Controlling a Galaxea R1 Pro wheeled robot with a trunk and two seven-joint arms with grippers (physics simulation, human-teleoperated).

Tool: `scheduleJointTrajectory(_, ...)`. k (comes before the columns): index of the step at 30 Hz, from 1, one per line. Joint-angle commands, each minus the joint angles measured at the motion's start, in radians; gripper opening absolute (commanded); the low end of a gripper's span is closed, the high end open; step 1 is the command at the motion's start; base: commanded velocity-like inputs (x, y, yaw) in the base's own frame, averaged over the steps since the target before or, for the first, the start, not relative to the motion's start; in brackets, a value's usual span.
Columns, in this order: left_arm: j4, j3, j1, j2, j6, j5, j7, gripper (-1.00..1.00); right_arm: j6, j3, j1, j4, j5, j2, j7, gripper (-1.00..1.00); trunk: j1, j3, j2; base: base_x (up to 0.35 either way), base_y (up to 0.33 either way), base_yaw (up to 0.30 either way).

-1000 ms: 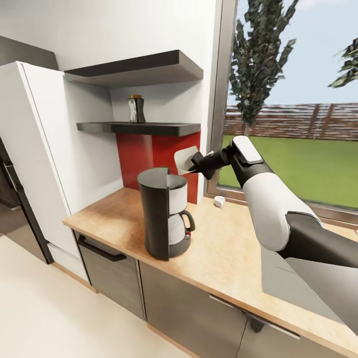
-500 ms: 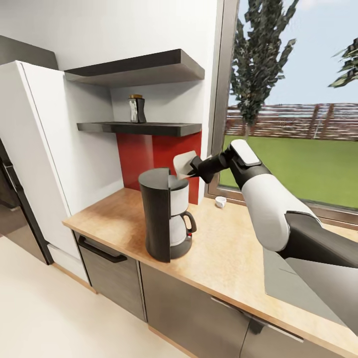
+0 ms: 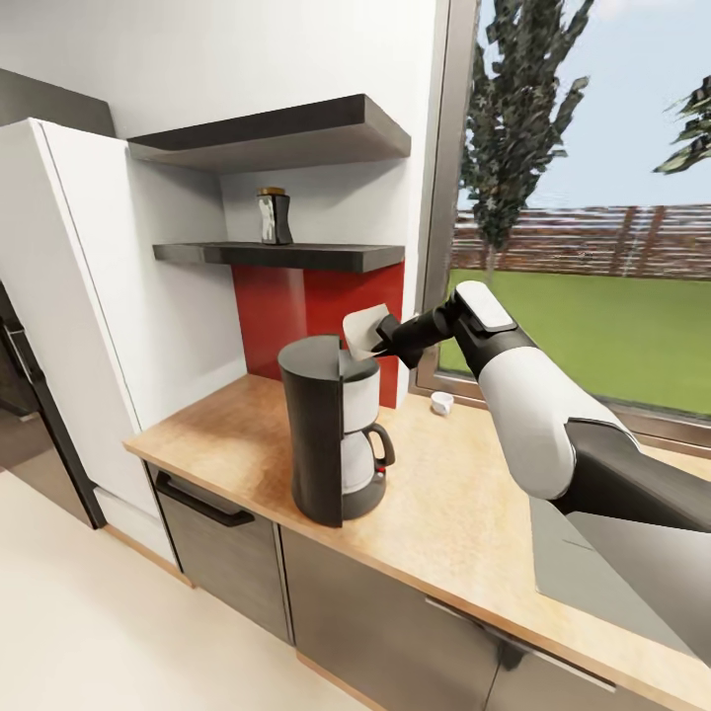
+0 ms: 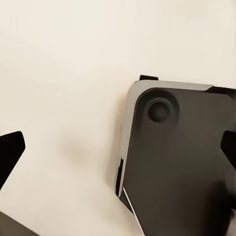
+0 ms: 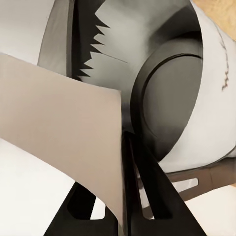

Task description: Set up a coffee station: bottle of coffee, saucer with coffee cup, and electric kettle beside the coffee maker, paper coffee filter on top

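Note:
The black coffee maker (image 3: 334, 434) stands on the light-wood kitchen countertop (image 3: 454, 494). Just above its top's right edge my right gripper (image 3: 376, 336) is shut on a paper coffee filter (image 3: 361, 329), held tilted. In the right wrist view the filter (image 5: 59, 132) is pinched in the gripper (image 5: 126, 147) over the machine's round top (image 5: 167, 98). The bottle of coffee (image 3: 273, 217) stands on the lower kitchen shelf (image 3: 296, 256). A small white coffee cup (image 3: 441, 401) sits on the counter by the window. My left gripper (image 4: 118, 150) hangs open over the floor. The saucer and electric kettle are out of view.
A tall white cabinet (image 3: 89, 296) bounds the counter's left end. A red wall panel (image 3: 296, 306) and a window frame (image 3: 434, 197) stand behind the coffee maker. The steel sink (image 3: 592, 563) is inset at the right. Grey cabinet fronts (image 3: 375, 622) run below.
My right gripper has carried the filter left and slightly down, closer over the coffee maker's top. The head view has shifted a little.

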Motion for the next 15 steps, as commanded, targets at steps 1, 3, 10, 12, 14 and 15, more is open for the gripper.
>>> scheduleJointTrajectory(1,-0.002,0.001,0.001,0.0,-0.001,0.006,0.0,1.0,0.0,-0.006,0.0,-0.001,-0.01,0.001,-0.012,-1.0,0.0,0.0,0.0,0.02,0.014,0.0)
scheduleJointTrajectory(3,-0.002,0.001,0.001,0.0,-0.001,0.006,0.0,1.0,0.0,-0.006,0.0,-0.001,-0.01,0.001,-0.012,-1.0,0.0,0.0,0.0,0.011,0.007,0.0)
scheduleJointTrajectory(10,-0.002,0.001,0.001,-0.001,-0.001,0.006,0.0,1.0,0.0,-0.007,0.0,0.005,-0.009,0.001,-0.012,-1.0,0.0,0.0,0.0,0.031,0.001,0.0)
scheduleJointTrajectory(12,-0.002,0.001,0.001,-0.001,-0.001,0.006,0.0,1.0,0.0,-0.007,0.0,0.017,-0.01,0.001,-0.012,-1.0,0.0,0.0,0.0,0.096,0.0,0.0)
scheduleJointTrajectory(14,-0.002,0.001,0.001,-0.001,-0.001,0.006,0.0,1.0,0.0,-0.007,0.0,0.023,-0.009,0.001,-0.012,-1.0,0.0,0.0,0.0,0.042,0.0,0.0)
scheduleJointTrajectory(15,-0.002,0.001,0.001,-0.001,-0.001,0.006,0.0,1.0,0.0,-0.007,0.0,0.025,-0.009,0.001,-0.012,-1.0,0.0,0.0,0.0,0.018,0.0,0.0)
